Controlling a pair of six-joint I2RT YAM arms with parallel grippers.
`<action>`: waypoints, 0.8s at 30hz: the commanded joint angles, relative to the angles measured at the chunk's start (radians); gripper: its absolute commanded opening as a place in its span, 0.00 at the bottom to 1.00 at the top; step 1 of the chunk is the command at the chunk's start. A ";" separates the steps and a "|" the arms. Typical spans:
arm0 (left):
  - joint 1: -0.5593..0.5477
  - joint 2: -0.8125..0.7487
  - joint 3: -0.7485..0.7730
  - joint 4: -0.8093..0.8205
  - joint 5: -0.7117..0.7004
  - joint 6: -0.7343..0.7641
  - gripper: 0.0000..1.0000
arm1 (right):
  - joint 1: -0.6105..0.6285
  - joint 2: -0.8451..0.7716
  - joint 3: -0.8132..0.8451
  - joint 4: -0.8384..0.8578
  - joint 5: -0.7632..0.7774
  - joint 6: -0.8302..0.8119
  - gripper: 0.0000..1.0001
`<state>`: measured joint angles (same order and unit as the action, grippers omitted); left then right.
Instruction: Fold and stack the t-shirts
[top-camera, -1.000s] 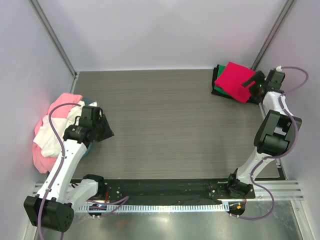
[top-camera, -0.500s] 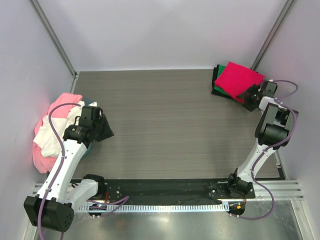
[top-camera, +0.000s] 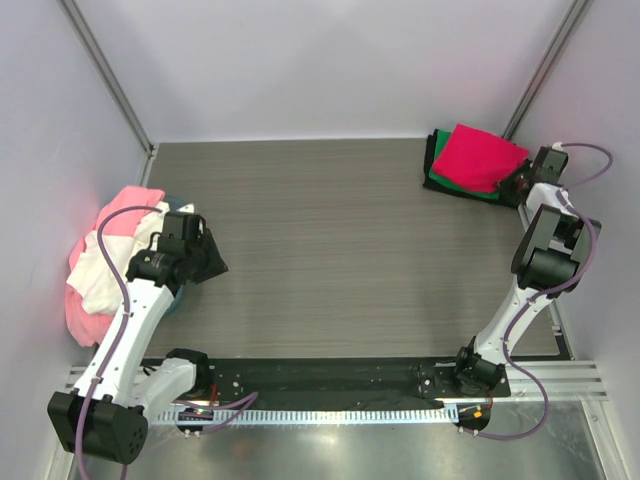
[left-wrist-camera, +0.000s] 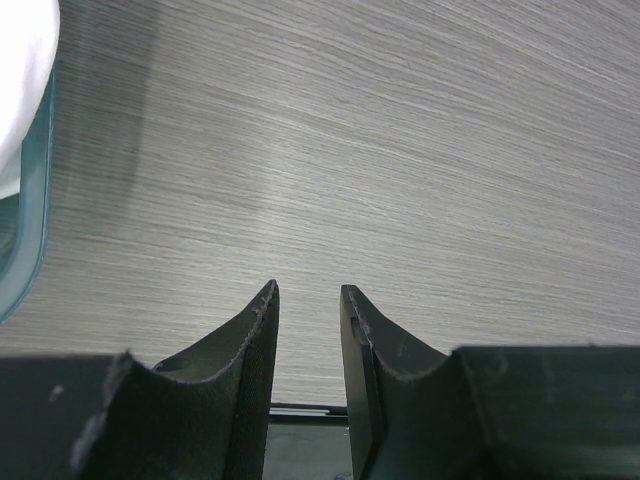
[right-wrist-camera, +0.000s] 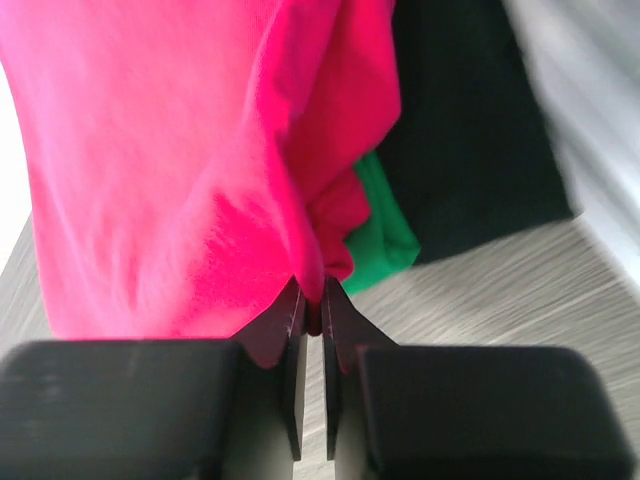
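Note:
A folded crimson t-shirt (top-camera: 478, 158) (right-wrist-camera: 170, 150) lies on top of a green t-shirt (top-camera: 447, 183) (right-wrist-camera: 385, 235) and a black t-shirt (top-camera: 434, 150) (right-wrist-camera: 470, 130) in the far right corner. My right gripper (top-camera: 518, 183) (right-wrist-camera: 313, 290) is at the stack's right edge, shut on a fold of the crimson shirt's near edge. A heap of light pink (top-camera: 120, 205) and white t-shirts sits in a greyish-teal bin at the left. My left gripper (top-camera: 208, 263) (left-wrist-camera: 308, 290) hovers beside that heap, jaws partly open over bare table with nothing between them.
Grey walls close in the wood-grain table (top-camera: 320, 250) on three sides, with metal posts (top-camera: 110, 80) in the far corners. A black rail (top-camera: 320, 375) holding the arm bases runs along the near edge. The stack lies close to the right wall.
My right gripper has gone from wide open to shut on the crimson shirt's edge, shifting slightly along the stack's right side. The left arm has not moved.

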<state>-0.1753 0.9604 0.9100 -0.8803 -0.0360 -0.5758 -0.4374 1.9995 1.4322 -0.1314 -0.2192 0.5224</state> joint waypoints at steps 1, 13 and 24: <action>0.003 -0.003 0.001 0.017 -0.002 -0.006 0.32 | -0.021 -0.057 0.069 -0.030 0.136 -0.062 0.09; 0.000 0.000 0.001 0.018 0.001 -0.006 0.33 | -0.040 0.079 0.206 -0.151 0.264 -0.113 0.11; 0.000 -0.006 0.001 0.018 -0.004 -0.006 0.33 | -0.043 -0.057 0.217 -0.269 0.334 -0.082 0.76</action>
<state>-0.1753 0.9623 0.9100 -0.8799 -0.0353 -0.5758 -0.4629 2.0743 1.6123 -0.3763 0.0425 0.4160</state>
